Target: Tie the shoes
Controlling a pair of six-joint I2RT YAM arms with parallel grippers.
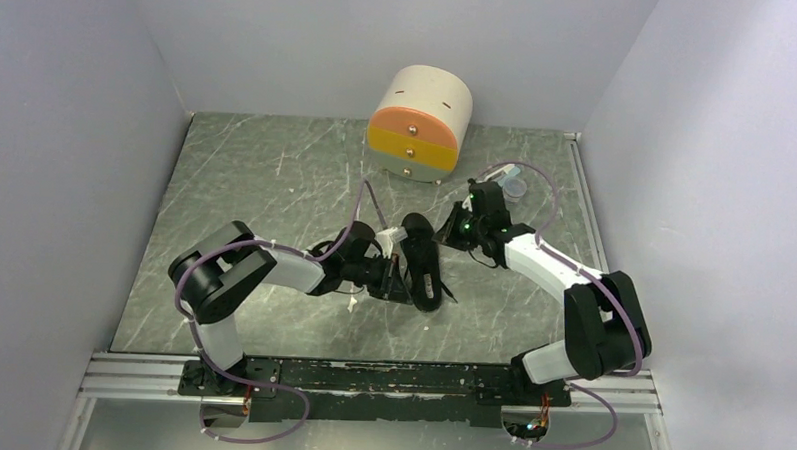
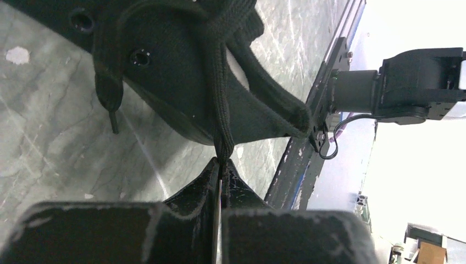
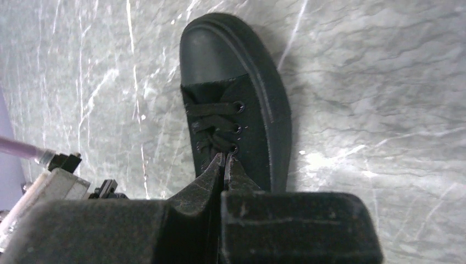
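Two arms meet over the grey marbled desk (image 1: 266, 170). The small black lace-up shoe (image 1: 421, 264) lies near its middle, well apart from the round cream drawer box (image 1: 420, 123) at the far edge. The left gripper (image 2: 220, 165) pinches a flat black lace (image 2: 221, 110). The right gripper (image 3: 225, 160) is pressed together at the crossed laces; whether it holds one, I cannot tell. Probably the laces are being gathered. The next pull needs sideways room, which both sides offer.
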